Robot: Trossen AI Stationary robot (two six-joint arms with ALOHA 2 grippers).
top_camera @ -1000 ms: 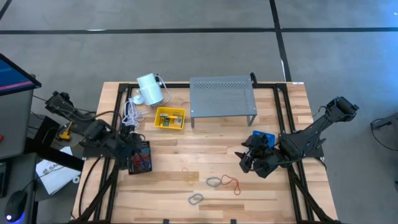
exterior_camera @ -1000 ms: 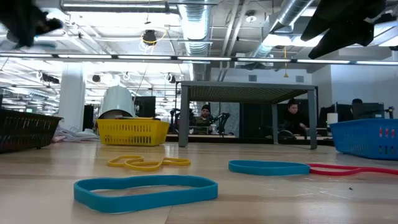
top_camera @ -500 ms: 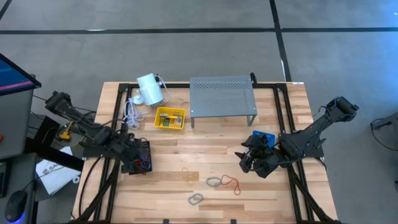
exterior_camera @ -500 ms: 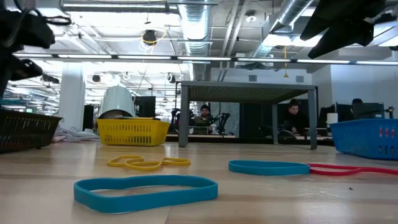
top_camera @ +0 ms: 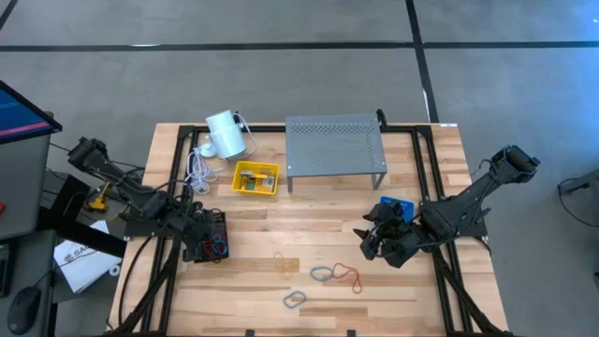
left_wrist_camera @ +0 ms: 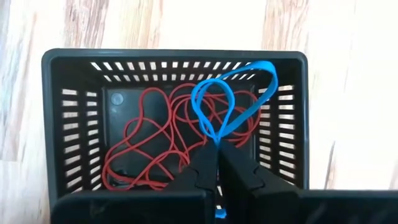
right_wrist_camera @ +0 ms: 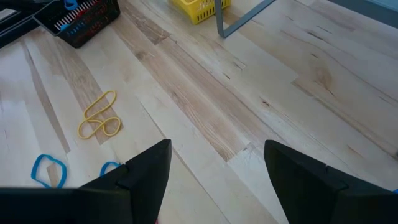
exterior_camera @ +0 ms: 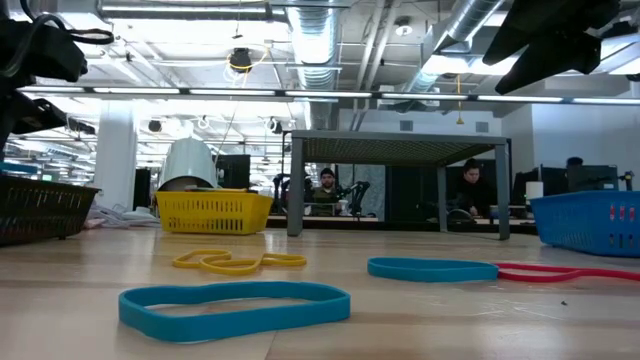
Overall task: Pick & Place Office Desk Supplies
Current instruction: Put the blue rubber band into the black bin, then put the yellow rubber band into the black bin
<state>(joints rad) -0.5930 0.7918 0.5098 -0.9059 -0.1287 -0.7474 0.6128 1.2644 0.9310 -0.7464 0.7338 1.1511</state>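
My left gripper [left_wrist_camera: 216, 167] is over the black slotted basket [top_camera: 211, 236] at the table's left and is shut on a blue rubber band [left_wrist_camera: 231, 102]. Red bands [left_wrist_camera: 149, 143] lie on the basket's floor [left_wrist_camera: 121, 102]. My right gripper [top_camera: 372, 243] is open and empty above the table's right half; it also shows in its own wrist view [right_wrist_camera: 217, 180]. On the wood lie a yellow band [top_camera: 283, 264], a blue band [top_camera: 322, 274], a red band [top_camera: 350, 276] and another blue band [top_camera: 294, 300]. Small crayon boxes lie in the yellow basket [top_camera: 255, 178]. My left gripper pinches the blue band at one end of its loop [left_wrist_camera: 216, 140] between the two fingertips. The fingers come from above, pointing down into the basket. The band stands out past the fingertips as a twisted double loop above the red bands; whether it touches the basket's wall [left_wrist_camera: 283, 124] I cannot tell.
A grey perforated shelf [top_camera: 335, 145] stands at the far middle, a white cylinder [top_camera: 225, 134] with coiled cord [top_camera: 198, 168] at the far left, and a blue basket [top_camera: 401, 206] close behind my right gripper. Bare wood lies between the black basket and the loose bands.
My left gripper has gone down a little toward the black basket with the blue band still in its fingers, then kept still. The loose bands have not moved.
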